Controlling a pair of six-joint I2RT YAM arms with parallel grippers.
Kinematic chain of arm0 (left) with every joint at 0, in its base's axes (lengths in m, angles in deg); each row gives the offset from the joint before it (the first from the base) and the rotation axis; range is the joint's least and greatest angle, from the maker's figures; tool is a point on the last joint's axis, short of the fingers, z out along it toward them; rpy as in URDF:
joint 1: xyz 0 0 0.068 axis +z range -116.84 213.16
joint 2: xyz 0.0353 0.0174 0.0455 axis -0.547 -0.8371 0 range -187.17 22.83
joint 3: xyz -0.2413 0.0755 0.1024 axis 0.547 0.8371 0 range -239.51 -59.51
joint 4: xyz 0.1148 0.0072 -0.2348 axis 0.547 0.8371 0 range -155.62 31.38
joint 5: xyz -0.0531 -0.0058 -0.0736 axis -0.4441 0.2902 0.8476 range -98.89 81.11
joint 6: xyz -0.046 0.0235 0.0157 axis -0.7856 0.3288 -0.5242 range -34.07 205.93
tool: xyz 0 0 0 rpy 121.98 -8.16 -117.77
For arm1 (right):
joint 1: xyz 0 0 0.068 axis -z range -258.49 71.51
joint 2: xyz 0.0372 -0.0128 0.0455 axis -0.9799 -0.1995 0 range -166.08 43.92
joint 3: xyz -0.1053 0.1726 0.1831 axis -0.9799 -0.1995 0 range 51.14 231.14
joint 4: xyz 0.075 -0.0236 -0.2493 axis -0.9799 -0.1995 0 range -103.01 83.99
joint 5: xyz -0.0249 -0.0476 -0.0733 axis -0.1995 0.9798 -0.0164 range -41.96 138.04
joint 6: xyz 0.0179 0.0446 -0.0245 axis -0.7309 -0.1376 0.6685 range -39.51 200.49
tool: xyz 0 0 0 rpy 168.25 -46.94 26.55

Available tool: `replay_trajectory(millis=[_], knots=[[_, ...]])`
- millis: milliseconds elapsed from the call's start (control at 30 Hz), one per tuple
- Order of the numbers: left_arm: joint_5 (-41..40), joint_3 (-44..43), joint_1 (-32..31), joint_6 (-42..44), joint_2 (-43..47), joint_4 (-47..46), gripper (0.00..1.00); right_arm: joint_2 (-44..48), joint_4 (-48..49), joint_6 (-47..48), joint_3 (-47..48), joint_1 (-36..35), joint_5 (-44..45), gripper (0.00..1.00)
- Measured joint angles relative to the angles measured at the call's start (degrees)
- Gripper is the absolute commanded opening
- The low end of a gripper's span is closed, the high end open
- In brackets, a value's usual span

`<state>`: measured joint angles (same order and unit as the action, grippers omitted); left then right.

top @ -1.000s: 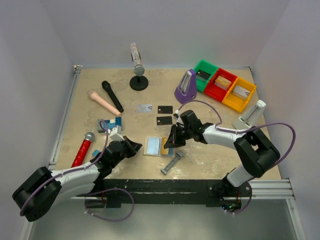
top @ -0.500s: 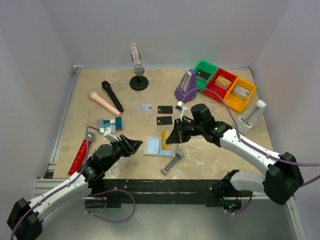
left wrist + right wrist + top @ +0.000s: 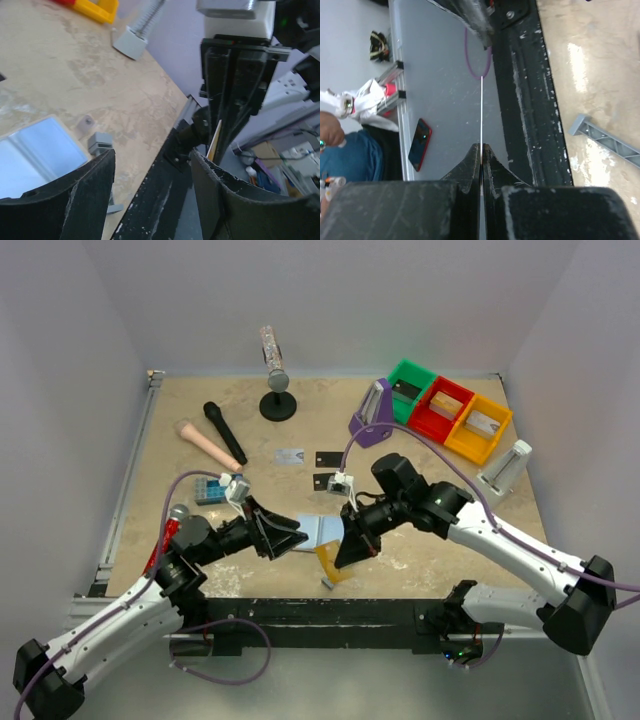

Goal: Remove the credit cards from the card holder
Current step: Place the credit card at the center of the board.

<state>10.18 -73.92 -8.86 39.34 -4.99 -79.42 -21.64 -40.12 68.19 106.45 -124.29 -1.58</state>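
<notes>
Fingers of the right gripper are squeezed tight on a thin edge of a tan card from the card holder. From the wrist camera that edge looks like one straight white line sticking out from between them. Both halves of the card holder show their pale blue inside. The tan card is held tilted, nearer the front edge of the table. The card holder lies open on the table. The left gripper has its jaws spread wide with nothing between them. Its tips are well above the card holder and do not touch it. A grey bar lies on the table near the card holder. Farther back, three cards lie flat on the table, out of the card holder. There is a silver card, a black card just beside it on the right, and a second black card a bit nearer, partly hidden by the right arm. A blue brick sits off to the left, near the left arm.
</notes>
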Motion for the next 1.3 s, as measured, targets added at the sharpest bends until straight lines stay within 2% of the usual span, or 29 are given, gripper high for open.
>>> replay_trajectory(millis=[167, 333, 767, 833, 967, 1200, 1300], knots=[[11.9, -5.2, 0.0, 1.6, -5.8, -4.2, 0.64, -0.1, -4.9, 4.1, 1.0, -1.5, -2.3, 0.0], [19.5, -5.5, 0.0, 1.2, -9.7, -8.0, 0.63, -0.4, -7.8, 5.9, 1.6, -2.1, -2.4, 0.0], [24.9, -6.2, -0.7, 0.7, -14.2, -9.3, 0.59, -2.9, -10.0, 7.0, 5.8, -3.3, -2.3, 0.0], [25.1, -6.6, -1.2, 0.7, -15.0, -9.3, 0.56, -3.3, -10.3, 7.2, 6.1, -3.4, -2.3, 0.0], [25.4, -7.0, -2.1, 0.6, -15.9, -9.4, 0.43, -3.9, -11.1, 7.4, 6.5, -3.7, -1.7, 0.0], [25.7, -7.7, -4.3, 0.5, -18.3, -9.8, 0.33, -4.5, -11.8, 7.4, 6.9, -4.1, -0.6, 0.0], [25.7, -7.8, -5.1, 0.5, -18.9, -9.9, 0.2, -4.6, -12.0, 7.4, 7.2, -4.2, -0.4, 0.0]])
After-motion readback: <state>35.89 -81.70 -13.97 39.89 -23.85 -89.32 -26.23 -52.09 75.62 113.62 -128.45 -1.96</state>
